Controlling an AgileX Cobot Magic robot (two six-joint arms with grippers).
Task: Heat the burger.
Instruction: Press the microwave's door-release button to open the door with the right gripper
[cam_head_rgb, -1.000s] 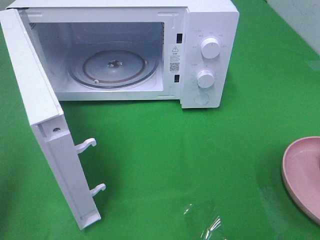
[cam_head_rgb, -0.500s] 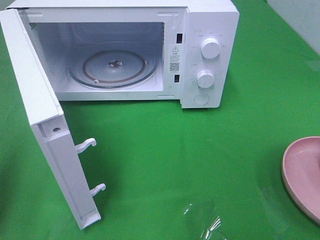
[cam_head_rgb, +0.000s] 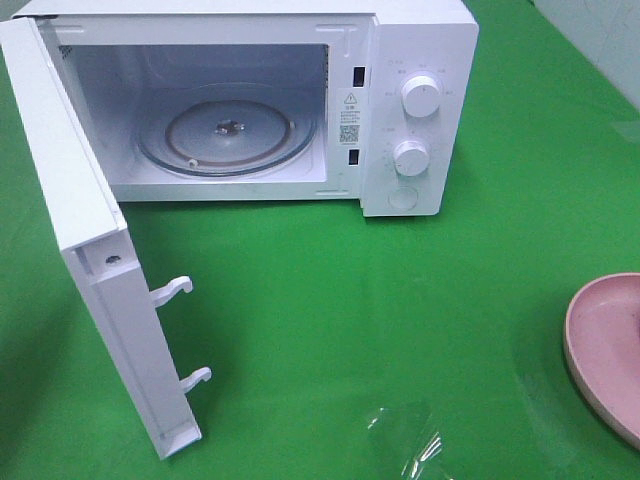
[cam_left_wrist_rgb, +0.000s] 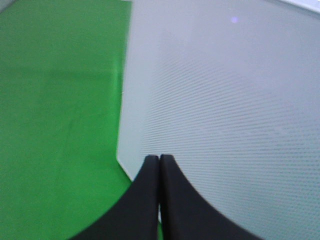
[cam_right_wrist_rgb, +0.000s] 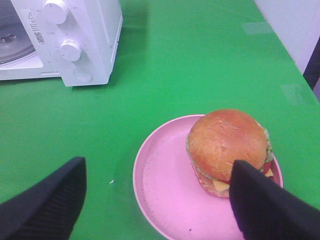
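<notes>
The burger (cam_right_wrist_rgb: 227, 147), with a golden-brown bun, lettuce and cheese, sits on the pink plate (cam_right_wrist_rgb: 160, 180) in the right wrist view. My right gripper (cam_right_wrist_rgb: 157, 200) is open above the plate, one finger (cam_right_wrist_rgb: 270, 205) close beside the burger and the other finger (cam_right_wrist_rgb: 45, 200) over the green cloth. The burger is out of the exterior view, where only the plate's edge (cam_head_rgb: 600, 340) shows. The white microwave (cam_head_rgb: 420, 60) stands open with its glass turntable (cam_head_rgb: 228, 132) bare. My left gripper (cam_left_wrist_rgb: 159, 159) is shut and empty, close to the outer face of the door (cam_left_wrist_rgb: 225, 100).
The microwave door (cam_head_rgb: 90, 250) swings out to the front left, with two latch hooks (cam_head_rgb: 172, 290) sticking out. Two knobs (cam_head_rgb: 420, 95) are on the right panel. A shiny clear patch (cam_head_rgb: 405, 435) lies on the green cloth near the front edge.
</notes>
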